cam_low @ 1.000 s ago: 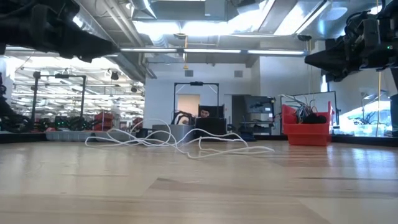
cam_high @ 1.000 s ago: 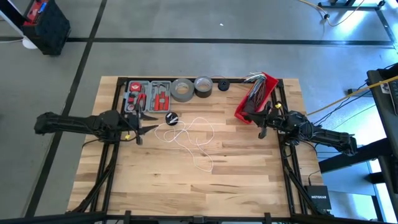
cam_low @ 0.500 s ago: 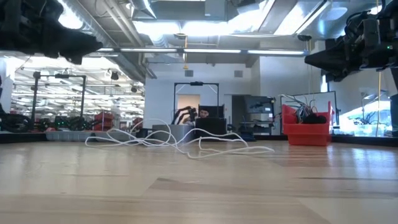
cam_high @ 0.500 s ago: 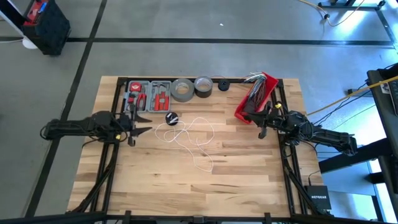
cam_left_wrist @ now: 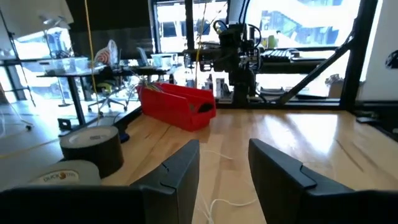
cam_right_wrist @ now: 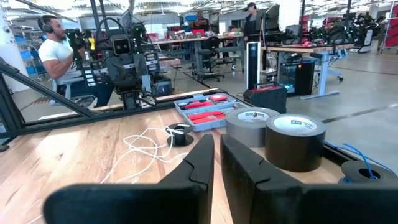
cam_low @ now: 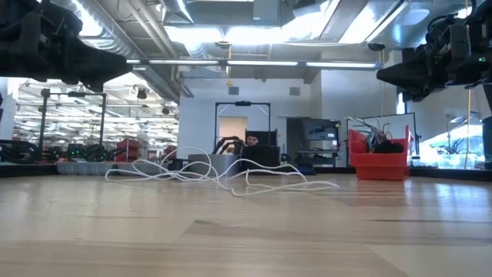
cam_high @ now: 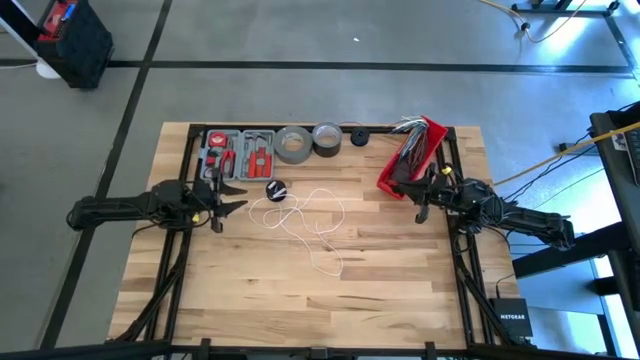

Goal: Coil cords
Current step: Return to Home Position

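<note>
While the white cord (cam_high: 285,216) lies loose on the tabletop (cam_high: 380,290), the left jaws hang open, the right jaws closed.

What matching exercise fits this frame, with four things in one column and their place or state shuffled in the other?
Things:
1. white cord
2. black spool
3. red bin
4. left gripper

Place or state:
A. open, holding nothing, over the left side of the table
B. lying in loose loops mid-table
C. has wires in it, next to the right gripper
D. small, between the tool tray and the loose loops

Pairs: 1-B, 2-D, 3-C, 4-A
</note>
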`<act>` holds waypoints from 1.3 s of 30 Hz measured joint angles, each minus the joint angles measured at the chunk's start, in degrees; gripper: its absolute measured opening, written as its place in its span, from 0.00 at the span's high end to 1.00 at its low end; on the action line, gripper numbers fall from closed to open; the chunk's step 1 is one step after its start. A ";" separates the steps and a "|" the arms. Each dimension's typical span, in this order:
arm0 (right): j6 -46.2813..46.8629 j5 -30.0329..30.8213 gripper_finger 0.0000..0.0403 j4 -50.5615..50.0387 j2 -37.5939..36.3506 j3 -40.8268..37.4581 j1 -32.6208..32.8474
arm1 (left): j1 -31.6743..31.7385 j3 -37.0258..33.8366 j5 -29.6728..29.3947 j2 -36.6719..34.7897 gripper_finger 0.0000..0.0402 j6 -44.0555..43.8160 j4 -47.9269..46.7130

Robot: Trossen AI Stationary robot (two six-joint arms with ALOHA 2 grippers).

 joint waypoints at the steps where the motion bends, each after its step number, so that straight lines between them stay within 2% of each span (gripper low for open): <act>1: 0.00 -0.01 0.92 -0.03 0.00 0.01 0.00 | 0.00 0.00 -0.02 0.13 0.67 1.02 0.03; 13: 0.00 -0.05 0.92 -0.26 0.00 0.03 0.00 | 0.00 0.00 0.07 0.48 0.67 10.02 0.02; 29: 0.00 -0.05 0.92 -0.39 0.00 0.05 0.00 | 0.00 -0.01 0.07 0.48 0.67 10.10 0.01; 39: 0.00 -0.05 0.92 -0.46 0.00 0.08 0.00 | 0.00 -0.02 0.07 0.48 0.67 4.07 0.01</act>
